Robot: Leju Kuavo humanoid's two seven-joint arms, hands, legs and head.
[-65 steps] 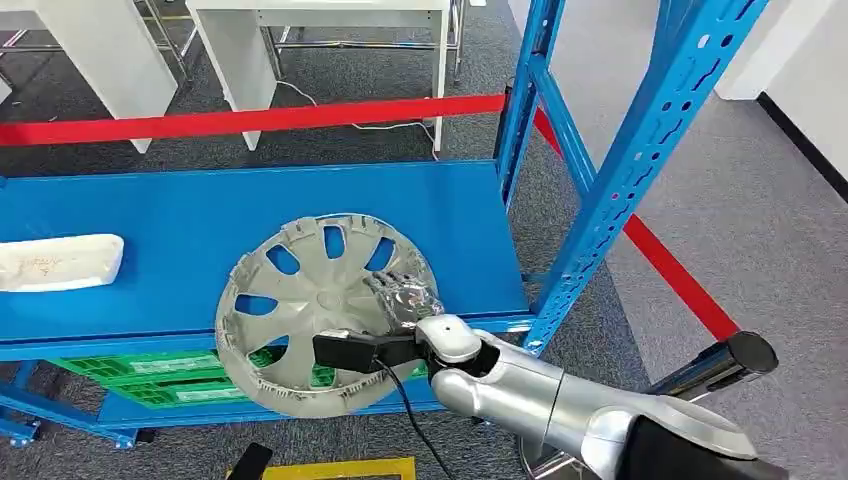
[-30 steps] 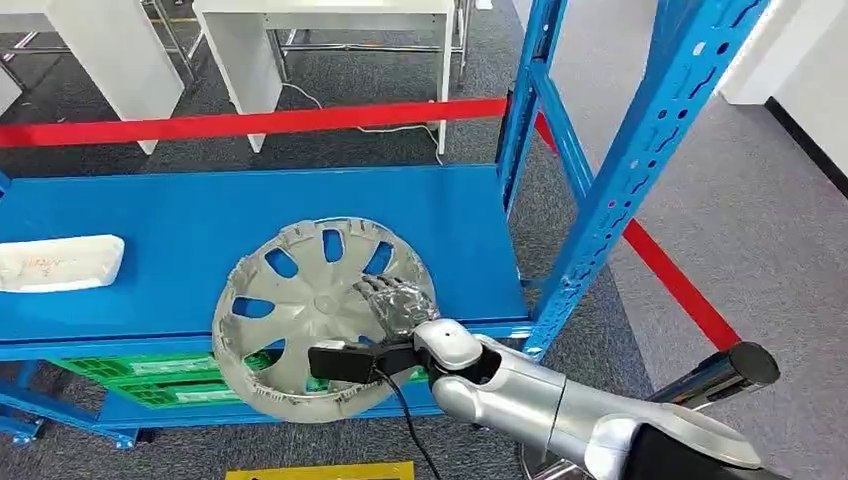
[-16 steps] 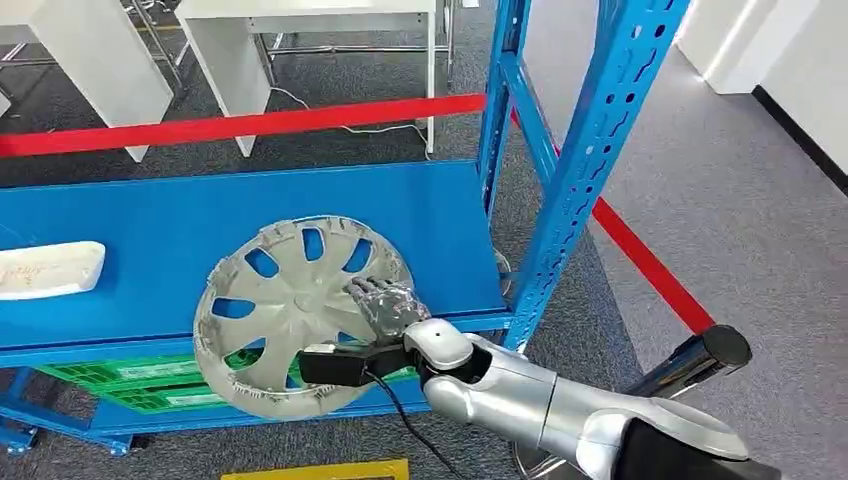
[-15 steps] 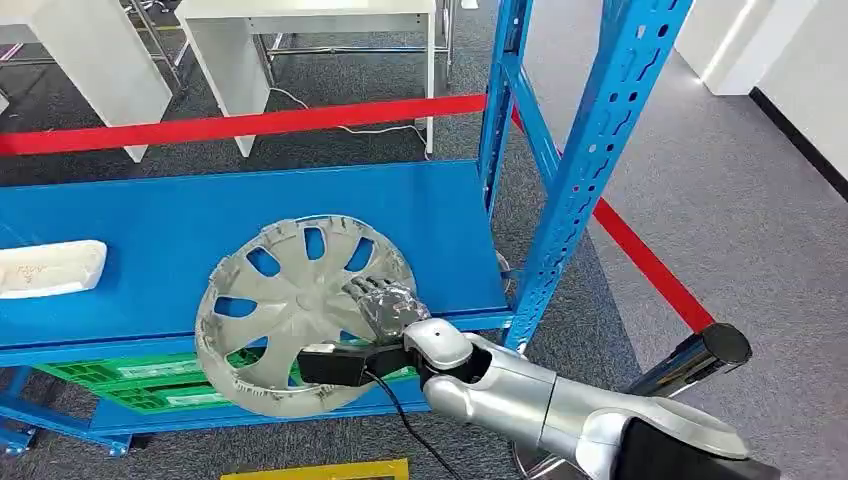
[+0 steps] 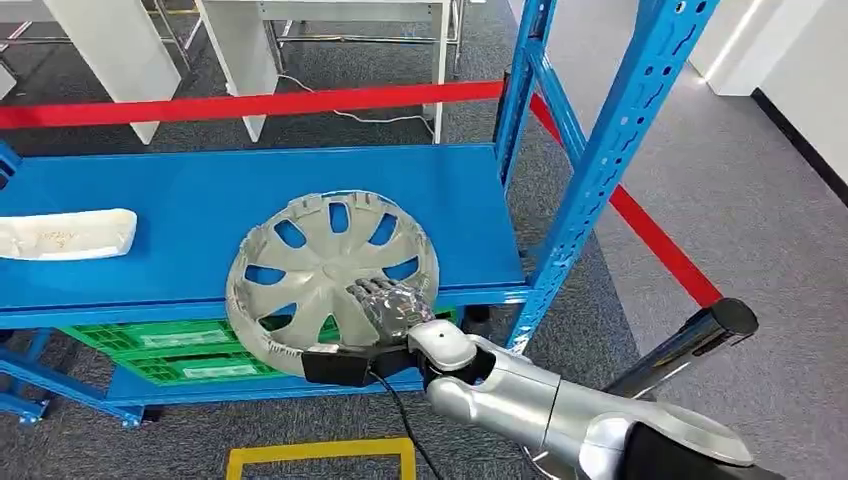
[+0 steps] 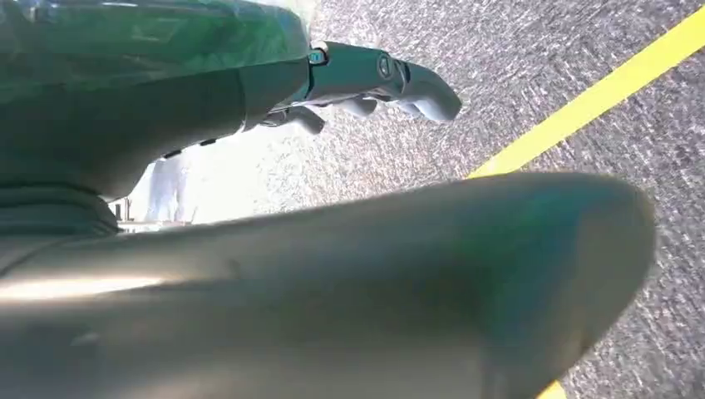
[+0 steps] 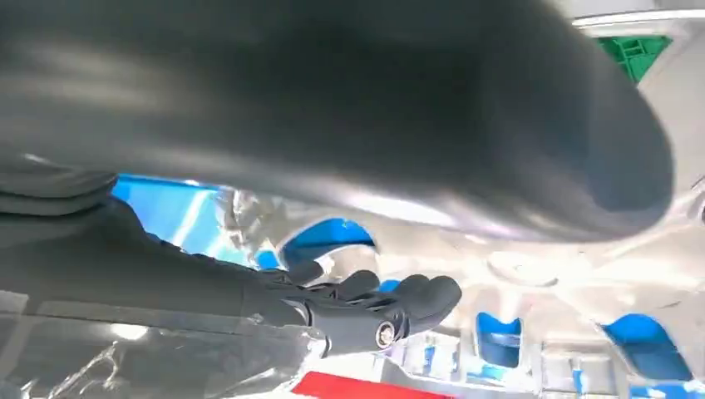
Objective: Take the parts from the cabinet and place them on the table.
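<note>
A silver hubcap [image 5: 320, 265] with several cut-out spokes overhangs the front edge of the blue cabinet shelf [image 5: 200, 195], tilted up on my side. My right hand [image 5: 390, 305] rests open against it near the rim, fingers spread over the face; the thumb is hidden beneath. In the right wrist view the dark fingers [image 7: 366, 307] lie against the hubcap [image 7: 532, 274]. A flat white part [image 5: 65, 235] rests at the shelf's left end. My left hand [image 6: 374, 75] hangs over the grey carpet, fingers stretched out and holding nothing.
Blue perforated uprights [image 5: 620, 150] frame the shelf's right end. Green crates [image 5: 170, 350] sit on the lower shelf. Red barrier tape [image 5: 250, 105] and white tables [image 5: 240, 50] lie behind. A yellow floor line [image 5: 320, 455] runs in front of the cabinet.
The whole picture has shifted, so the camera moved. My right hand stays open, and the hubcap has tipped up and come slightly further off the shelf's front edge.
</note>
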